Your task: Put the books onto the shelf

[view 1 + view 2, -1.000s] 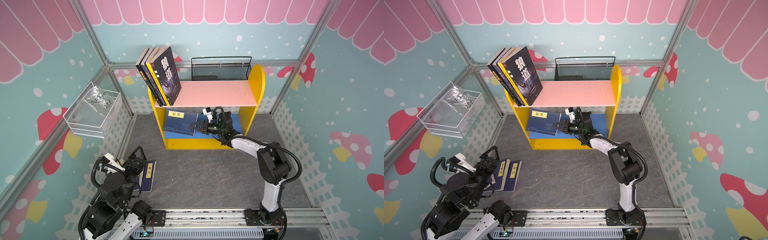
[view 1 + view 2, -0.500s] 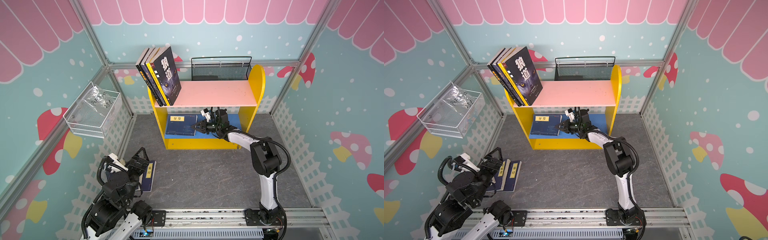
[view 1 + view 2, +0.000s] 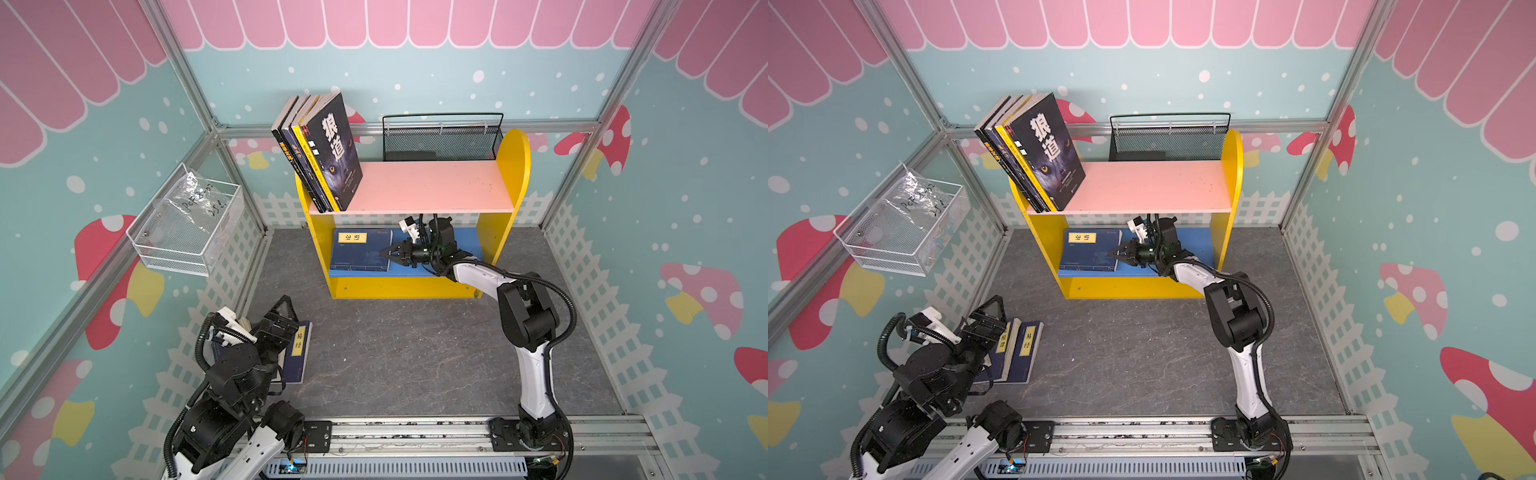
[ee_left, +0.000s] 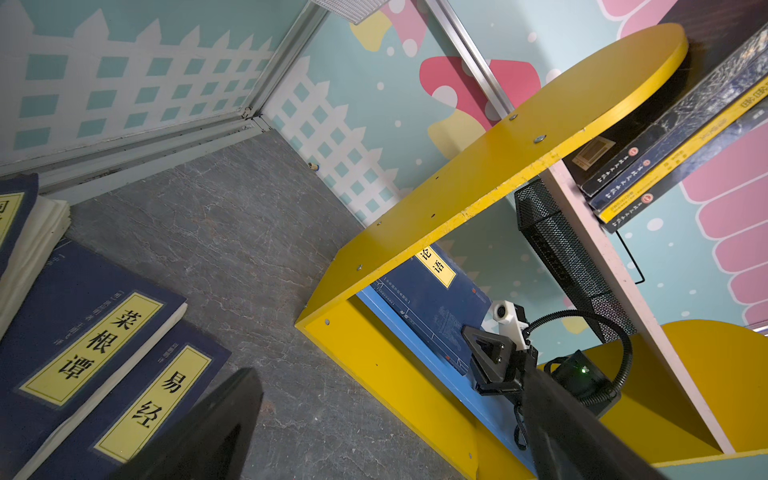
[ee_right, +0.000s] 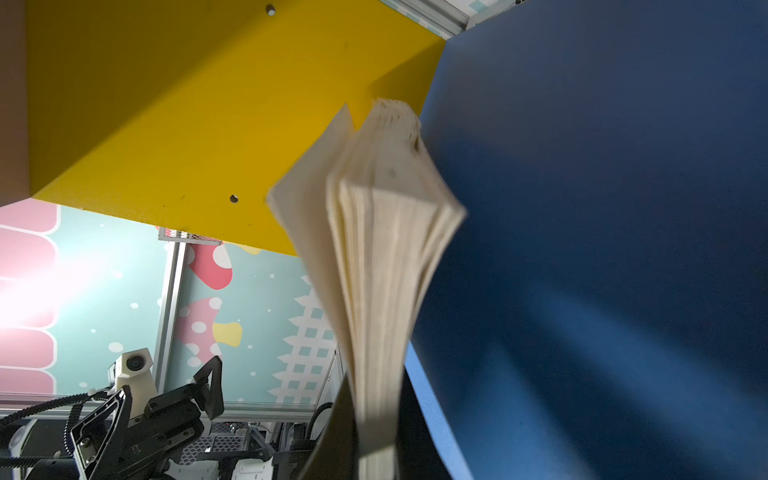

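While right claw [image 3: 384, 252] clamps navy book [image 3: 357, 253] on shelf [image 3: 515, 166] lower board [image 3: 467, 245], four books [image 3: 328, 153] stand on top; three books [image 4: 91, 332] lie on table [image 3: 415, 353] near left claw [image 3: 282, 322], jaws apart.

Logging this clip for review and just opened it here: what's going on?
The right end effector is shut on the page edge of a navy book at the blue lower board of the shelf, not yet released. Four books lean at the left end of the pink upper board. The left end effector hovers open over the navy books on the floor, holding nothing.
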`<state>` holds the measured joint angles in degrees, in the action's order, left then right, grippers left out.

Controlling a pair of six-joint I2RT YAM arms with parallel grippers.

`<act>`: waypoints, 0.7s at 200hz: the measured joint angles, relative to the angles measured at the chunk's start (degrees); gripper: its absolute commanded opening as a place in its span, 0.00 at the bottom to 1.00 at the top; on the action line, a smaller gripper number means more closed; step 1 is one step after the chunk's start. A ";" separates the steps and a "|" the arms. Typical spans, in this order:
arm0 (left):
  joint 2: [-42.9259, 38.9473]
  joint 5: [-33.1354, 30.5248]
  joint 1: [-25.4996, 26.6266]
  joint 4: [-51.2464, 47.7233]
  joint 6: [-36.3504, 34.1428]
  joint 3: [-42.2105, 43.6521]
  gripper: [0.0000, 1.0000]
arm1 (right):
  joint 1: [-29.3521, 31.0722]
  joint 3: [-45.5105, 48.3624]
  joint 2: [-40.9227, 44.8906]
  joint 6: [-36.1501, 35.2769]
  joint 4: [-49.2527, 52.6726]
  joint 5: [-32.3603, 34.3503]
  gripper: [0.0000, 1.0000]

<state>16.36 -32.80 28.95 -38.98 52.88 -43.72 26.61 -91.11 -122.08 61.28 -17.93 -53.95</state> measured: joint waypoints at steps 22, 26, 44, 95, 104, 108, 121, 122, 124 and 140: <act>-0.46 -0.02 0.00 -0.04 0.09 0.20 1.00 | -0.17 0.02 0.00 -0.11 0.09 -1.38 0.12; -0.57 -0.04 0.00 -0.07 0.15 0.22 1.00 | -0.26 0.02 0.00 -0.15 0.11 -1.64 0.12; -0.70 -0.09 0.00 -0.09 0.48 0.37 1.00 | -0.55 0.15 0.00 -0.22 0.17 -2.54 0.12; -0.46 0.02 0.00 0.00 0.90 0.94 1.00 | -1.18 0.15 -0.04 0.07 0.37 -3.13 0.12; -0.44 0.02 0.00 0.00 0.90 0.98 1.00 | -1.18 -0.02 -0.15 0.07 0.39 -3.30 0.12; -0.44 0.02 0.00 0.00 0.90 0.98 1.00 | -1.18 -0.15 -0.26 0.13 0.39 -3.39 0.12; -0.44 0.00 0.00 0.00 0.90 0.98 1.00 | -1.16 -0.48 -0.52 0.24 0.37 -3.58 0.12; -0.44 0.02 0.00 0.00 0.90 0.98 1.00 | -1.16 -0.48 -0.52 0.24 0.39 -3.58 0.12; -0.44 0.02 0.00 0.00 0.90 1.01 1.00 | -1.16 -0.48 -0.52 0.26 0.39 -3.58 0.12; -0.44 0.00 0.00 0.00 0.90 1.05 1.00 | -1.11 -0.48 -0.55 0.31 0.39 -3.72 0.12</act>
<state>15.92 -32.80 28.95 -38.98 53.78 -42.68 25.50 -91.59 -122.63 61.58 -17.54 -57.67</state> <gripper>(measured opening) 0.997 0.122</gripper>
